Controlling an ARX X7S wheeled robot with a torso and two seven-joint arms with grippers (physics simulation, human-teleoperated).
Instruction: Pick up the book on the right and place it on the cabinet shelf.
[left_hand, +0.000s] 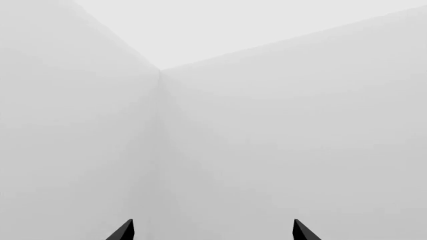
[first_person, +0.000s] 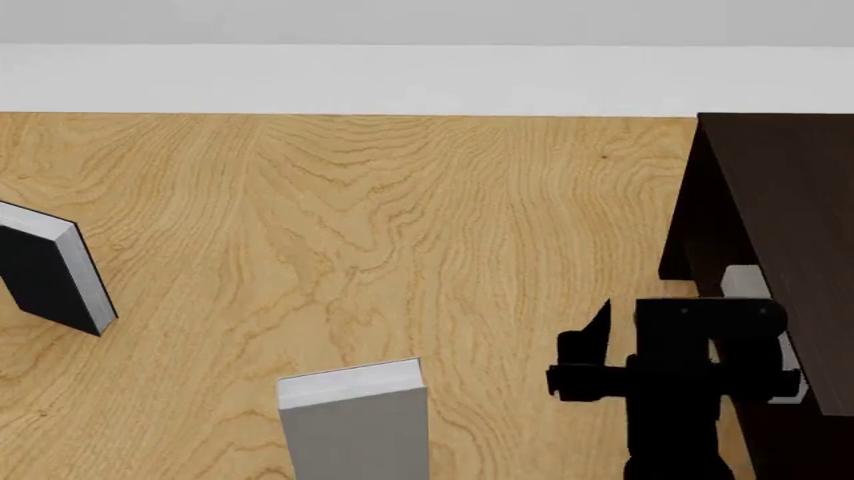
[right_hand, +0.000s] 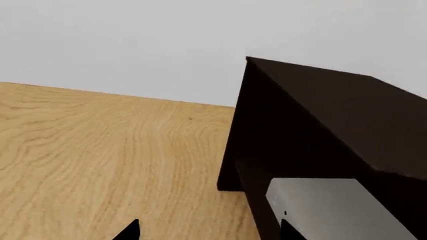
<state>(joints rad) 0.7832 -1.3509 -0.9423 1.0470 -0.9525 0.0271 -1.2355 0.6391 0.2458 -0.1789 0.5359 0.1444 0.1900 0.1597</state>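
Note:
The light-grey book (right_hand: 333, 205) sits inside the opening of the very dark brown cabinet (right_hand: 320, 110). The cabinet shelf under it is too dark to make out. In the head view only slivers of the book (first_person: 747, 284) show inside the cabinet (first_person: 787, 180), behind my right arm. My right gripper (right_hand: 210, 231) is open just outside the cabinet's front. Bare wood and a bit of the dark cabinet show between its fingertips, and the book lies beside one of them. The same gripper (first_person: 681, 320) shows in the head view next to the cabinet. My left gripper (left_hand: 213, 231) is open, empty, facing a blank wall corner.
A second grey book (first_person: 354, 420) stands on the wooden table (first_person: 400, 230) at the near middle. A black-covered book (first_person: 47, 270) stands at the far left. A white wall runs behind the table's far edge.

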